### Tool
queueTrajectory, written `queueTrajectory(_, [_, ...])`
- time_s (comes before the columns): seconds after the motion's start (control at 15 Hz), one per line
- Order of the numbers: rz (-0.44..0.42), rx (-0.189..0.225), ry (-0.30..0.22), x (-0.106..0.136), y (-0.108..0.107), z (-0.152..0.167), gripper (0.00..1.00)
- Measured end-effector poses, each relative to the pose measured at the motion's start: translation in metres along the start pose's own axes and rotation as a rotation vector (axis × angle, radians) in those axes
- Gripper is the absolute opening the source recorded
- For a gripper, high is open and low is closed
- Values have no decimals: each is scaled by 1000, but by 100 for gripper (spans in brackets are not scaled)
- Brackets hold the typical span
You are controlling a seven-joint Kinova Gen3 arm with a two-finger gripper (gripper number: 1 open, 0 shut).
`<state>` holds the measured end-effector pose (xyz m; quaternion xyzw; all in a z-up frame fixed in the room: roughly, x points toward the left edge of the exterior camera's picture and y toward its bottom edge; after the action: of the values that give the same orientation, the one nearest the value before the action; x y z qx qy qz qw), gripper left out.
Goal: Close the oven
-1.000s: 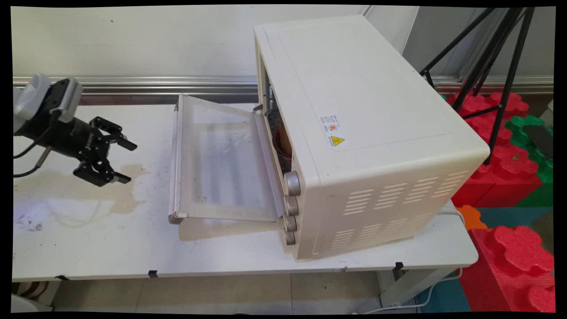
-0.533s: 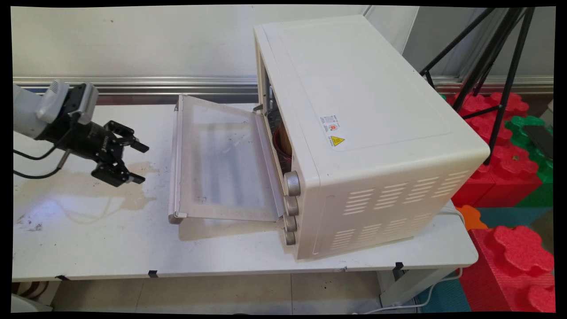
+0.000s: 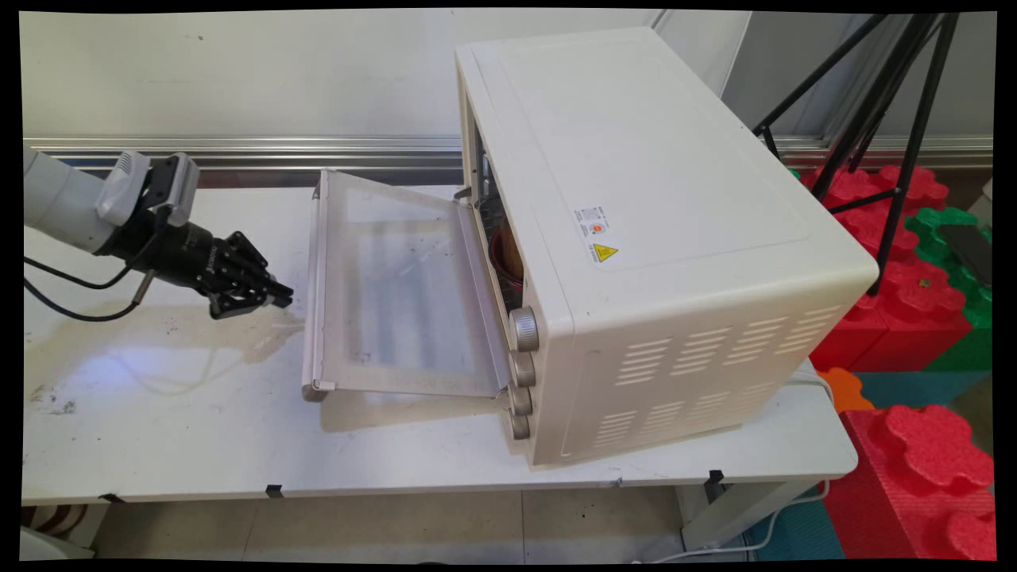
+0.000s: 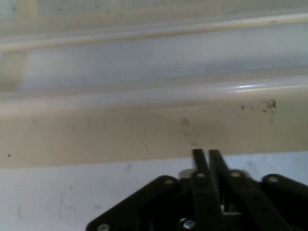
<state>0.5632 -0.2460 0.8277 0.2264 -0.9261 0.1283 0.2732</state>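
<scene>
Main view shows the gripper (image 3: 278, 299) low over the white desk (image 3: 159, 429), its jaws drawn together with nothing between them, pointing toward three o'clock. Just beside them, at three o'clock, runs the handle (image 3: 311, 278) of the oven door (image 3: 405, 286), which lies folded down flat and open; jaws and handle are close but I cannot tell if they touch. The cream toaster oven (image 3: 636, 238) stands further toward three o'clock, with four knobs (image 3: 522, 369) down its front edge and a red-rimmed vessel (image 3: 504, 256) partly visible inside. In the hand view the closed fingers (image 4: 208, 166) aim at the pale handle bar (image 4: 144, 91) straight ahead at twelve o'clock.
</scene>
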Motion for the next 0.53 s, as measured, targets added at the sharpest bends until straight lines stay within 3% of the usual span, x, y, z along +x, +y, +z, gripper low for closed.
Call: queueTrajectory(0.53, [-15,3,44,5,-3,13,0])
